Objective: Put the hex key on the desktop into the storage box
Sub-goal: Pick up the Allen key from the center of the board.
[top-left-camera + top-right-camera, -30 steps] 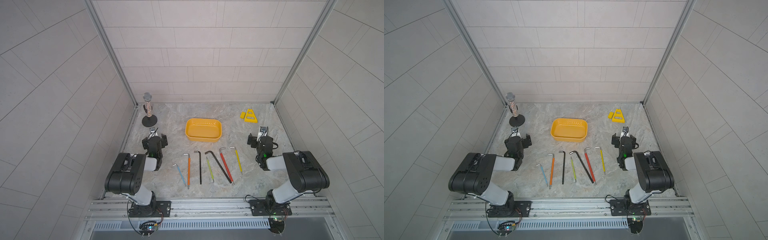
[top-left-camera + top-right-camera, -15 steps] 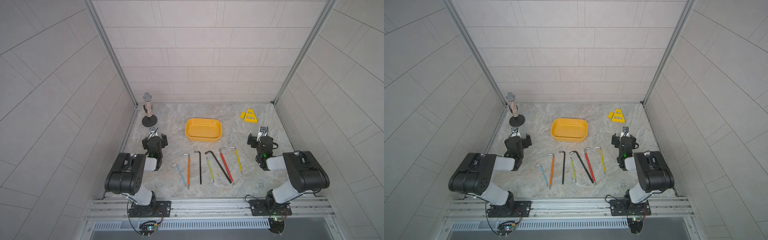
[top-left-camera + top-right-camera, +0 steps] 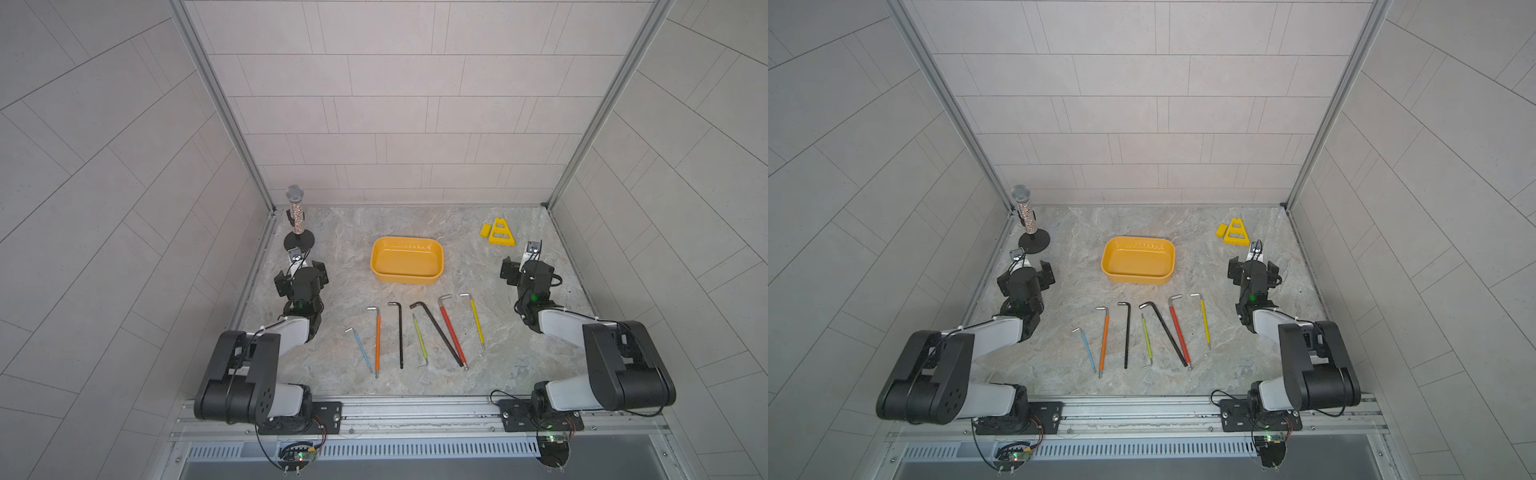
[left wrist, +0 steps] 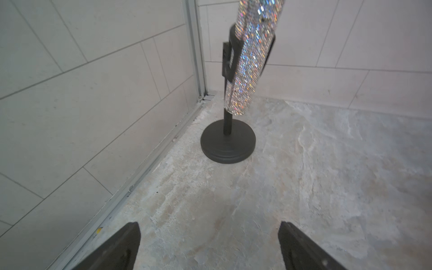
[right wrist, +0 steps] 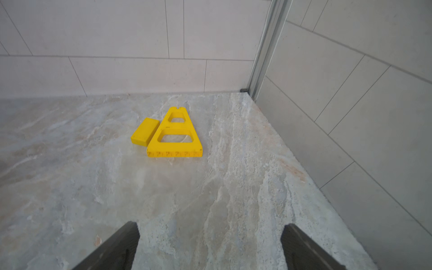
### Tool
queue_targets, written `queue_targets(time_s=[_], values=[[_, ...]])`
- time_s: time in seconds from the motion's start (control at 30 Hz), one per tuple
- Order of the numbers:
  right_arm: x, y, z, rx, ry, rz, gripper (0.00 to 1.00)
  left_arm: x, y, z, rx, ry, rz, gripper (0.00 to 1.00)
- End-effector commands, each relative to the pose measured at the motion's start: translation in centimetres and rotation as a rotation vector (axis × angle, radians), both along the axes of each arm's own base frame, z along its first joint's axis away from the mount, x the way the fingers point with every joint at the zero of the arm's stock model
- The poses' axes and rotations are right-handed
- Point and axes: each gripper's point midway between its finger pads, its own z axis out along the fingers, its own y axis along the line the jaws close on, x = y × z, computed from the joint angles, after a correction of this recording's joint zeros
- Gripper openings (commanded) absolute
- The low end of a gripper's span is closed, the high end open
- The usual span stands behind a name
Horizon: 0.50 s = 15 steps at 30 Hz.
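Observation:
Several hex keys lie side by side on the marbled desktop (image 3: 478, 266) near its front. From left to right they include a blue one (image 3: 360, 349), an orange one (image 3: 378, 340), a black one (image 3: 401, 336), a green one (image 3: 419, 338), a red one (image 3: 452, 328) and a yellow one (image 3: 477, 322). The yellow storage box (image 3: 407, 259) (image 3: 1138, 259) stands just behind them, with nothing in it. My left gripper (image 3: 302, 272) (image 4: 209, 230) rests open at the left. My right gripper (image 3: 525, 270) (image 5: 210, 230) rests open at the right. Both hold nothing.
A glittery microphone (image 3: 296, 210) (image 4: 245, 70) on a black round stand occupies the back left corner, just ahead of my left gripper. A yellow triangular stand (image 3: 501, 232) (image 5: 175, 138) and a small yellow block (image 5: 145, 131) lie at the back right. Tiled walls enclose three sides.

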Motion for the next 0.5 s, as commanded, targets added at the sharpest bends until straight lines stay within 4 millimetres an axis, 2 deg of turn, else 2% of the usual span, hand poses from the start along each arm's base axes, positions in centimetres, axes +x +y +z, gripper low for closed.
queue_targets(time_s=[0.0,0.2,0.33,0.4,0.43,0.47], values=[[-1.5,-0.7,-1.0,0.011,0.106,-0.050,1.00,-1.5,1.3,0.8,-0.033,0.029,0.114,1.00],[-3.4,-0.2,1.5,0.119,0.058,-0.060,1.00,-3.2,0.5,4.1,-0.245,-0.111,0.113,1.00],[-4.6,1.1,4.2,0.249,0.016,-0.024,1.00,-3.4,0.8,4.2,-0.359,0.013,0.167,1.00],[-5.1,1.6,4.9,0.288,0.016,-0.006,1.00,-3.1,0.1,4.3,-0.395,0.059,0.135,1.00],[-5.4,1.9,4.6,0.304,0.035,0.005,1.00,-3.1,-0.2,4.3,-0.406,0.083,0.126,1.00],[-5.3,2.2,5.7,0.320,0.027,0.020,1.00,-3.3,-0.3,4.4,-0.420,0.099,0.126,1.00]])
